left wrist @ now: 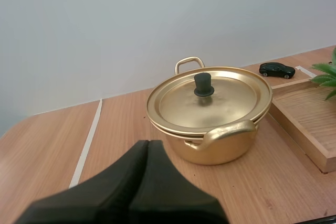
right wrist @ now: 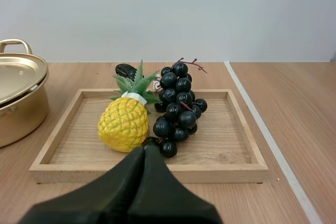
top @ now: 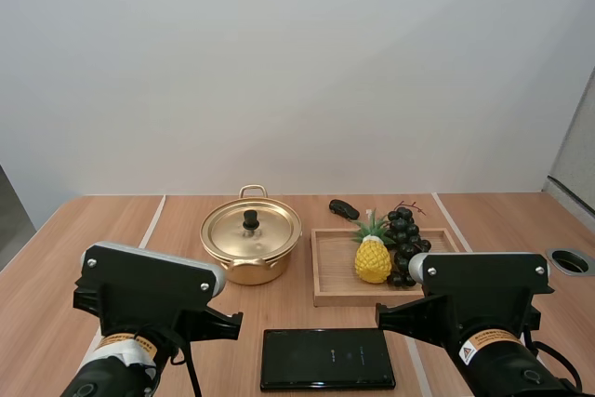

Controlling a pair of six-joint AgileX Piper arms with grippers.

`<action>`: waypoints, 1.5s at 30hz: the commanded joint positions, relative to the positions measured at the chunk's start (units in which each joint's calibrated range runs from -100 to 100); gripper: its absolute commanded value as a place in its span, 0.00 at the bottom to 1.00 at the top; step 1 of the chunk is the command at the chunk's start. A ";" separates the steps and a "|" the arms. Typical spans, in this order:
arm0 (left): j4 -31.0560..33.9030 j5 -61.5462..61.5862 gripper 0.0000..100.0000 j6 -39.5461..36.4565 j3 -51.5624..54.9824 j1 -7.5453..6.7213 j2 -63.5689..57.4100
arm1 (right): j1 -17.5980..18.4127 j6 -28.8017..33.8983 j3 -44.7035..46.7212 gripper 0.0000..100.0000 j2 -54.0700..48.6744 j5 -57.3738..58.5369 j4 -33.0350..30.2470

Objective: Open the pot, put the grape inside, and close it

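Nothing of the task is done yet, so the step in hand is the first one, opening the pot. The golden pot [top: 251, 250] stands just beside the wooden tray [right wrist: 157, 172], on the left arm's side of it. Its lid [left wrist: 223, 103] sits squarely on, and the black knob [left wrist: 203, 84] is upright at the middle. The bunch of grapes [right wrist: 177, 106] lies on the tray against a toy pineapple [right wrist: 124, 123]. A small toy car [left wrist: 276, 69] sits just behind the tray, and a flat black device [top: 326, 358] lies on the table [top: 483, 220] in front of it. The left gripper [left wrist: 148, 150] hangs short of the pot and clear of the tray, its jaws pressed together on nothing. The right gripper [right wrist: 144, 153] hovers before the tray's near rim, likewise closed and empty. The next move probably calls for the left jaws to part, come down over the knob and pinch it, then lift the lid straight up.
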 commanded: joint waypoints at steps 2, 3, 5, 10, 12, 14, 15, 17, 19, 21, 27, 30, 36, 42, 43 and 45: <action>-0.20 -19.89 0.00 -7.32 0.08 -0.57 -0.40 | 0.08 0.14 0.14 0.00 -0.36 -26.77 0.82; -0.20 -19.89 0.00 -7.32 0.08 -0.57 -0.40 | 0.08 0.14 0.14 0.00 -0.36 -26.77 0.82; -0.20 -19.89 0.00 -7.32 0.08 -0.57 -0.40 | 0.08 0.14 0.14 0.00 -0.36 -26.77 0.82; -0.20 -19.89 0.00 -7.32 0.08 -0.57 -0.40 | 0.08 0.14 0.14 0.00 -0.36 -26.77 0.82; -0.20 -19.89 0.00 -7.32 0.08 -0.57 -0.40 | 0.08 0.14 0.14 0.00 -0.36 -26.77 0.82; -0.20 -19.89 0.00 -7.32 0.08 -0.57 -0.40 | 0.08 0.14 0.14 0.00 -0.36 -26.77 0.82; -0.20 -19.89 0.00 -7.32 0.08 -0.57 -0.40 | 0.08 0.14 0.14 0.00 -0.36 -26.77 0.82; -0.20 -19.89 0.00 -7.32 0.08 -1.14 -0.40 | 0.08 0.14 0.14 0.00 -0.36 -26.77 0.82; -0.20 -19.89 0.00 -7.32 0.08 -1.57 -0.40 | 0.08 0.14 0.14 0.00 -0.36 -26.77 0.82; -0.20 -19.89 0.00 -7.32 0.08 -1.76 -0.40 | 0.08 0.14 0.14 0.00 -0.36 -26.77 0.82; 0.09 -19.89 0.00 -7.32 0.08 -1.78 -0.40 | 0.08 0.14 0.14 0.00 -0.36 -27.54 2.45; 0.09 -19.89 0.00 -7.32 0.08 -1.78 -0.40 | 0.08 0.14 0.14 0.00 -0.36 -27.54 1.88; 0.06 -19.31 0.00 -7.32 0.08 -1.78 -0.40 | 0.08 -0.27 0.14 0.00 -0.36 -27.70 -0.82; 5.02 -32.16 0.00 0.57 0.08 -1.78 -0.40 | 0.08 -4.25 0.14 0.00 -0.36 -43.99 -17.99; 5.17 -37.79 0.00 1.77 0.08 -1.78 -0.40 | 0.08 -4.70 0.14 0.00 -0.36 -49.57 -19.70; 5.17 -49.32 0.00 4.89 0.08 -1.78 -0.40 | 0.08 -6.30 0.14 0.00 -0.36 -59.35 -20.91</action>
